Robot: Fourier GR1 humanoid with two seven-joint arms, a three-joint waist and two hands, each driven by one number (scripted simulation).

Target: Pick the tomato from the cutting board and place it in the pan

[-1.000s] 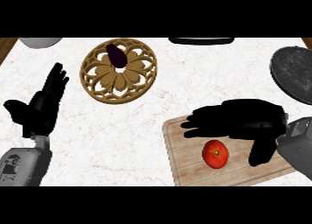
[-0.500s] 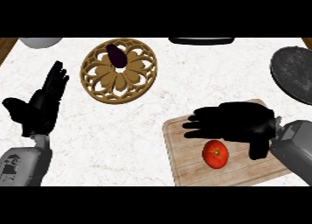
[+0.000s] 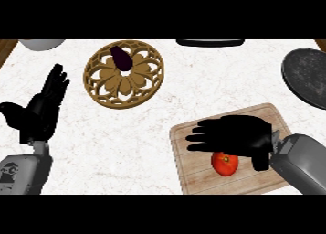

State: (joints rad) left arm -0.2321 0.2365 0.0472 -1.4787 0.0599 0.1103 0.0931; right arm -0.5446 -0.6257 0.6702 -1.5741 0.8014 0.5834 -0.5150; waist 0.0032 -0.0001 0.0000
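Lying well apart, the cutting board [image 3: 192, 178] and pan [image 3: 313, 82] are unchanged. The left hand [image 3: 40, 114] is held open at left; the right hand [image 3: 236, 137], fingers spread, has been shifted down, perhaps touching the tomato [image 3: 224, 165] on the board.

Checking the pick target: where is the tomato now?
Head view, lower right: the tomato lies on the cutting board, partly under the right hand, with the pan farther up at the right edge.
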